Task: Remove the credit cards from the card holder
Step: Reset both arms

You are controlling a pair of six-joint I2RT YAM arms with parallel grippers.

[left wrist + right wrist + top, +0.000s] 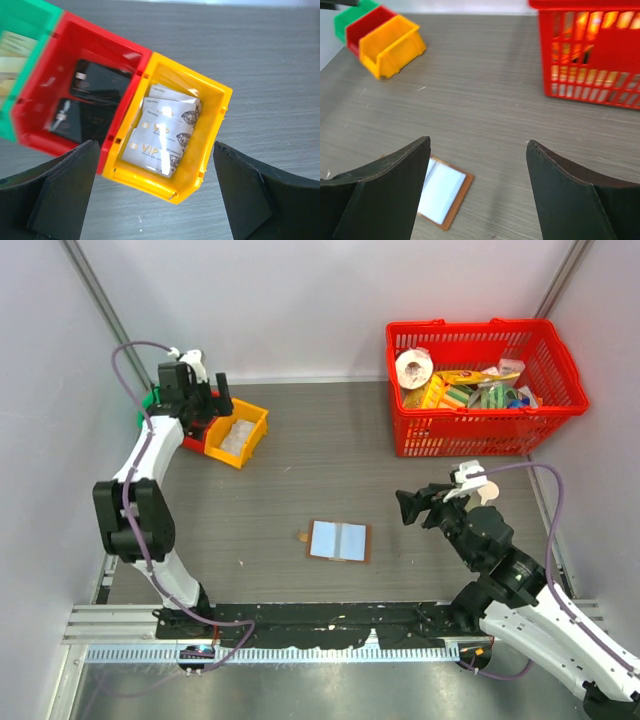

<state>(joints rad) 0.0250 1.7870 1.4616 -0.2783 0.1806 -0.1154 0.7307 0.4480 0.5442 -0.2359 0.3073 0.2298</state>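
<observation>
The brown card holder (pixel 340 541) lies open flat on the table, showing pale blue inner panels. It also shows in the right wrist view (pixel 443 193), partly behind my left finger. I cannot tell whether cards sit in it. Several whitish cards (pixel 165 134) marked "VIP" lie in the yellow bin (pixel 212 125). My left gripper (pixel 155 165) is open and empty above that bin's near edge (pixel 222 405). My right gripper (pixel 412 508) is open and empty above the table, right of the holder (pixel 477 147).
A red bin (pixel 50 100) with black cards and a green bin (pixel 20 35) stand beside the yellow bin (pixel 240 435) at the far left. A red basket (pixel 480 390) of groceries stands at the far right.
</observation>
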